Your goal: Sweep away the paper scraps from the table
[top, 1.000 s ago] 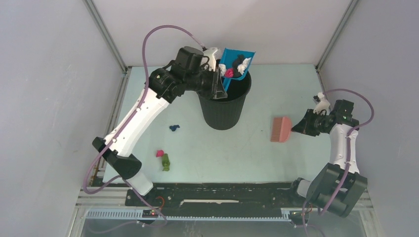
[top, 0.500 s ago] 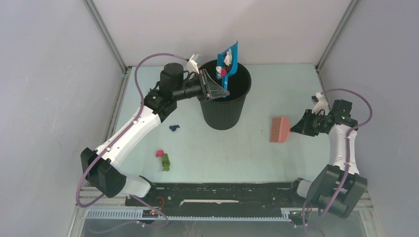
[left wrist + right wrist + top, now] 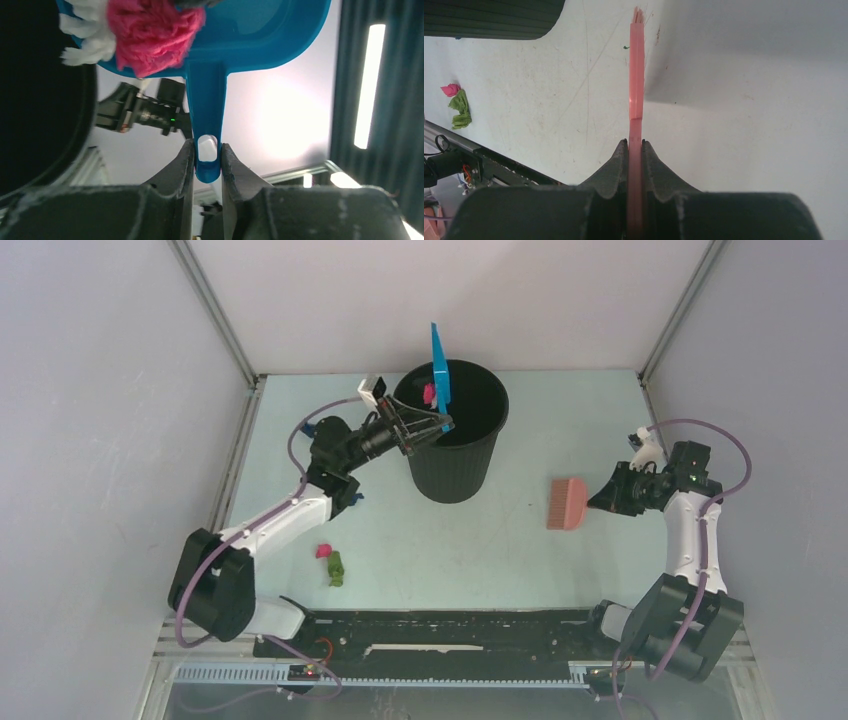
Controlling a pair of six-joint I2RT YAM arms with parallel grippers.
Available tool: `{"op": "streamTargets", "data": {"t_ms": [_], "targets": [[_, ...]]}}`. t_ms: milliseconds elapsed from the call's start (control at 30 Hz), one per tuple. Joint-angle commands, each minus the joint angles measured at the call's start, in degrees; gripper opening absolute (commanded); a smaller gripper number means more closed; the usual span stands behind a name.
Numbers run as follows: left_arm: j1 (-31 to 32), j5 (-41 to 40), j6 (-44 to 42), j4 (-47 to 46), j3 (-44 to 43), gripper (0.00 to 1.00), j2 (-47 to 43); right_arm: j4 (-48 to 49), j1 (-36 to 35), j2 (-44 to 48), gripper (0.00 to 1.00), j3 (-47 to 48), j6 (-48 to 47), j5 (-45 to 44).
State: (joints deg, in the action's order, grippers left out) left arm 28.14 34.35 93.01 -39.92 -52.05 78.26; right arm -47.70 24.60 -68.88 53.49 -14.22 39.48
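My left gripper (image 3: 438,426) is shut on the handle of the blue dustpan (image 3: 439,365) and holds it tipped on edge over the black bin (image 3: 455,450). In the left wrist view the gripper (image 3: 207,150) pinches the handle, and a magenta scrap (image 3: 155,30) and a white scrap (image 3: 82,35) cling to the dustpan (image 3: 250,30). A magenta scrap (image 3: 323,551) and a green scrap (image 3: 336,569) lie on the table (image 3: 480,550) at the front left. My right gripper (image 3: 598,498) is shut on the pink brush (image 3: 568,503), held above the table.
The bin stands at the back middle of the table, and its dark inside fills the left of the left wrist view (image 3: 40,100). The right wrist view shows the brush (image 3: 636,75), the magenta (image 3: 450,90) and green (image 3: 460,107) scraps, and the bin's base (image 3: 489,20). Grey walls enclose three sides.
My left arm has turned its gripper almost in place, turning the dustpan from a slant to standing on edge over the bin. A dark blue scrap is now partly hidden by that arm. The right arm has barely moved.
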Motion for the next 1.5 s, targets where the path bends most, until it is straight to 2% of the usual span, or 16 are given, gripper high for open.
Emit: {"op": "streamTargets", "data": {"t_ms": [0, 300, 400, 667, 767, 1067, 1167, 1233, 1367, 1467], "targets": [[-0.02, 0.71, 15.24, -22.7, 1.0, 0.0, 1.19, 1.3, -0.52, 0.94, 0.0, -0.07, -0.9, 0.39], [0.07, 0.23, 19.92, -28.99, 3.12, 0.0, 3.8, 1.42, -0.52, 0.85, 0.0, -0.12, -0.87, 0.18], [0.05, 3.72, 14.84, -22.4, 1.69, 0.0, 3.68, 1.43, -0.56, 0.79, 0.0, -0.14, -0.88, 0.15], [0.33, 7.52, 14.37, -21.27, -0.78, 0.0, 5.79, 1.48, -0.78, 0.83, 0.0, -0.06, -0.8, -0.02], [0.16, 9.43, 10.84, -17.11, -2.88, 0.0, 5.32, 1.47, -0.69, 0.85, 0.0, -0.09, -0.86, -0.11], [0.16, 12.61, -12.27, 9.96, -9.01, 0.0, -1.91, 1.72, -0.43, 1.0, 0.0, -0.34, -1.47, -0.13], [0.16, 11.59, -25.56, 26.68, -12.57, 0.0, -5.95, 1.74, -0.42, 0.69, 0.0, -0.32, -1.4, 0.14], [0.51, 8.64, -38.67, 41.63, -14.82, 0.0, -8.95, 1.83, -0.36, 0.67, 0.0, -0.38, -1.28, 0.7], [1.8, 5.12, -52.86, 56.99, -15.07, 0.0, -13.69, 2.16, -0.25, 0.72, 0.0, -0.29, -0.86, 3.25], [4.52, -0.5, -64.09, 69.38, -14.31, 0.0, -16.27, 1.44, -0.24, 1.05, 0.0, 1.41, -0.71, 5.35]]}}
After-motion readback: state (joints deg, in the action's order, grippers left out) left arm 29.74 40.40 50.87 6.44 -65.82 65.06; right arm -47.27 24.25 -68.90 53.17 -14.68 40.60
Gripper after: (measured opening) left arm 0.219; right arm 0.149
